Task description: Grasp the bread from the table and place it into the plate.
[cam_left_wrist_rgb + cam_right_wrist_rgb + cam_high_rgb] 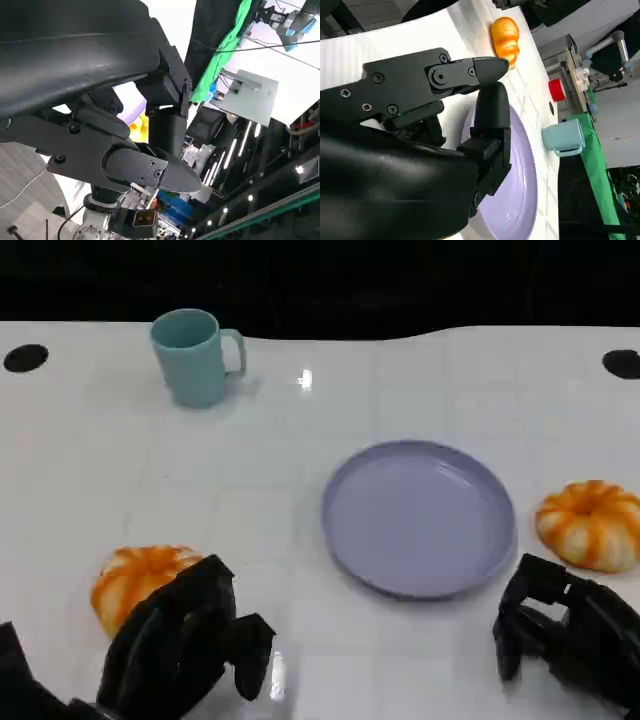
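Note:
An orange-and-white bread lies on the white table at the near left. My left hand hovers just in front of it, fingers closed and holding nothing, covering its near right edge. A second bread lies at the right, beside the lavender plate in the middle. My right hand is below that bread, near the plate's front right rim, fingers loosely bent and empty. In the right wrist view the fingers reach over the plate, with a bread beyond. The left wrist view shows my left hand with a sliver of bread behind it.
A teal mug stands at the far left of the table and also appears as the mug in the right wrist view, near a red object. Black round marks sit at the table's far corners.

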`<state>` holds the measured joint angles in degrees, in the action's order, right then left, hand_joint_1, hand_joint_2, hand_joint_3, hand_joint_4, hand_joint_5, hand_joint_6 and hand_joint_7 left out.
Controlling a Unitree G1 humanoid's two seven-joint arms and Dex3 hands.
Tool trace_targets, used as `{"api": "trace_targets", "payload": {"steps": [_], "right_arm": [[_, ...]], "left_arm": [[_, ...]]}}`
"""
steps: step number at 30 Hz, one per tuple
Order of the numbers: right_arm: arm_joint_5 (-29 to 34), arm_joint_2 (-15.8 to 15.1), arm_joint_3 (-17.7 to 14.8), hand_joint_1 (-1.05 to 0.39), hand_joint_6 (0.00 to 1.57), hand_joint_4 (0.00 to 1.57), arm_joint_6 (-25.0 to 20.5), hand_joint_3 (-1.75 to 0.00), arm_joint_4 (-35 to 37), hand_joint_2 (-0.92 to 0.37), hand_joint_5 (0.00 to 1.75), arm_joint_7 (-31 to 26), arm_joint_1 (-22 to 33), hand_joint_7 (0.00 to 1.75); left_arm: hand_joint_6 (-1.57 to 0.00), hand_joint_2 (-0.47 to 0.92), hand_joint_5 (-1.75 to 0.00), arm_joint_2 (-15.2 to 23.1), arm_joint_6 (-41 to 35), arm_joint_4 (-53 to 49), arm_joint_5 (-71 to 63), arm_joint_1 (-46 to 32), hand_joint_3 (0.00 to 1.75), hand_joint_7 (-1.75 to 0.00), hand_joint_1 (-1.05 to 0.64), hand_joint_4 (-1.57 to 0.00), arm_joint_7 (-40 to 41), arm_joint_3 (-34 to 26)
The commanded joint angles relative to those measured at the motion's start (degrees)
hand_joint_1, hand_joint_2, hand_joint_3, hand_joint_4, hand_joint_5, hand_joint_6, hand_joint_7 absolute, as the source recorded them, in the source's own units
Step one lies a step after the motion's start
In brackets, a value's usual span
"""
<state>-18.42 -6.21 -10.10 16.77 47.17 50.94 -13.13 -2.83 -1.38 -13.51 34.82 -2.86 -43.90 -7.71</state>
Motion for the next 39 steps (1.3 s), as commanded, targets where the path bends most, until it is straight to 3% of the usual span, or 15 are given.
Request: {"api": "trace_targets", "payload": {"steps": [1,18,22,27,29,32,33,35,39], "right_arm": [[-0.28,-0.33,-0.09,-0.59,0.74,0.73,-1.14,-0.16,0.60,-0.92,1.75,0.03,0.72,1.43],[-0.90,-0.03,-0.47,-0.60,0.73,0.74,-0.28,-0.17,1.83,-0.92,1.75,1.18,0.38,1.43],[-0.33,-0.28,0.44,-0.64,0.74,0.74,-0.36,-0.17,-0.13,-0.92,1.75,0.03,1.05,1.44],[-1.16,-0.14,0.34,-0.59,0.71,0.74,-0.69,-0.18,-0.18,-0.92,1.75,0.63,0.86,1.46],[-0.99,-0.09,0.44,-0.60,0.71,0.73,-0.22,-0.18,-0.18,-0.92,1.75,0.58,0.81,1.46],[-0.95,-0.07,0.45,-0.61,0.71,0.73,-0.10,-0.19,-0.14,-0.92,1.75,0.57,0.79,1.46],[-1.23,-0.02,0.41,-0.61,0.71,0.73,-1.02,-0.19,-0.32,-0.92,1.75,0.58,0.75,1.46],[-1.08,0.05,0.53,-0.59,0.71,0.73,-0.75,-0.18,-0.68,-0.92,1.75,0.47,0.85,1.45],[-0.67,-0.07,0.90,-0.61,0.73,0.74,-2.51,-0.17,-1.79,-0.91,1.75,-1.02,1.06,1.46]], "left_arm": [[-0.93,0.92,-1.75,0.68,1.23,-0.48,-0.27,0.15,0.09,-1.56,-0.72,-1.09,-1.05,-0.46],[-0.93,0.92,-1.75,0.71,0.91,0.58,-0.45,-0.26,0.08,-1.57,-0.75,-1.08,-0.10,-0.51],[-0.92,0.92,-1.75,0.38,4.14,1.24,-2.80,-0.65,0.10,-1.56,-0.75,-1.07,1.42,-0.58],[-0.66,0.92,-1.67,1.73,13.18,2.40,-11.95,-1.59,0.27,-1.38,-0.77,-0.76,4.70,1.25],[-0.57,0.92,-1.53,3.21,16.37,4.23,-17.06,-2.22,0.25,-1.21,-0.72,-0.66,6.40,2.67],[-0.53,0.92,-1.46,3.83,17.79,4.82,-18.94,-2.57,0.24,-1.13,-0.71,-0.62,7.70,3.57],[-0.53,0.92,-1.46,5.27,19.67,6.81,-24.08,-3.08,0.23,-1.12,-0.71,-0.62,10.42,4.09],[-0.39,0.92,-1.24,7.68,21.63,10.41,-32.21,-3.87,0.14,-0.91,-0.64,-0.49,14.91,4.91],[-0.33,0.91,-1.14,10.68,22.70,14.48,-42.04,-4.54,0.09,-0.79,-0.64,-0.38,21.54,5.69]]}}
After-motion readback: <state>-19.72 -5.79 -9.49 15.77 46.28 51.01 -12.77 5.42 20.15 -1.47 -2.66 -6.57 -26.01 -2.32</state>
